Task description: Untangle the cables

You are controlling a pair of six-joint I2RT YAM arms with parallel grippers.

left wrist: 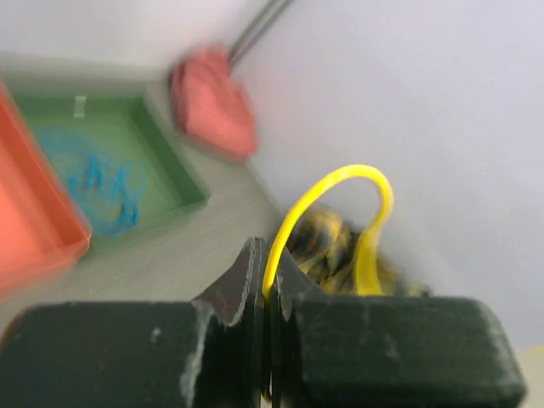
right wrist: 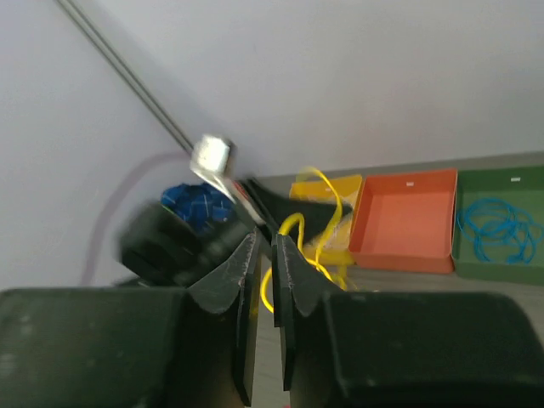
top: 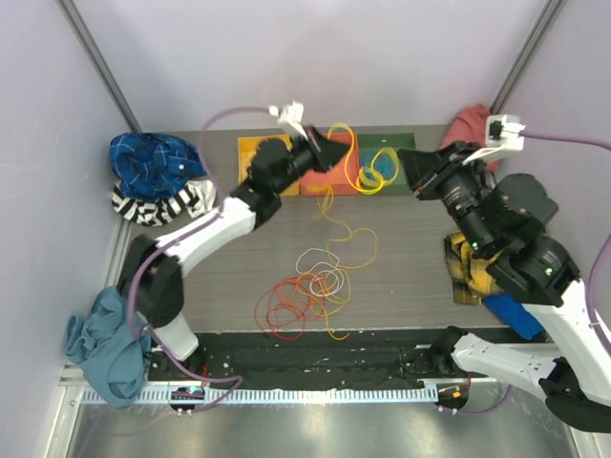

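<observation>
My left gripper [top: 336,150] is raised over the orange tray [top: 329,178] at the back and is shut on the yellow cable [top: 341,129]. In the left wrist view the cable [left wrist: 340,174] arches up out of the closed gripper [left wrist: 270,272]. Its strand hangs down to the loose tangle [top: 310,286] of white [top: 320,260], orange and red [top: 277,310] cables at mid-table. My right gripper [top: 409,170] is held in the air by the green tray [top: 406,143], pointing at the left gripper. In its wrist view the jaws [right wrist: 274,255] are together with only a slit and hold nothing.
A yellow tray [top: 256,151] stands left of the orange one. The green tray holds a blue cable [right wrist: 497,225]. Cloths lie around the edges: blue and striped [top: 153,176] at left, teal [top: 100,348] at near left, red [top: 470,124] at back right, yellow plaid [top: 466,272] under the right arm.
</observation>
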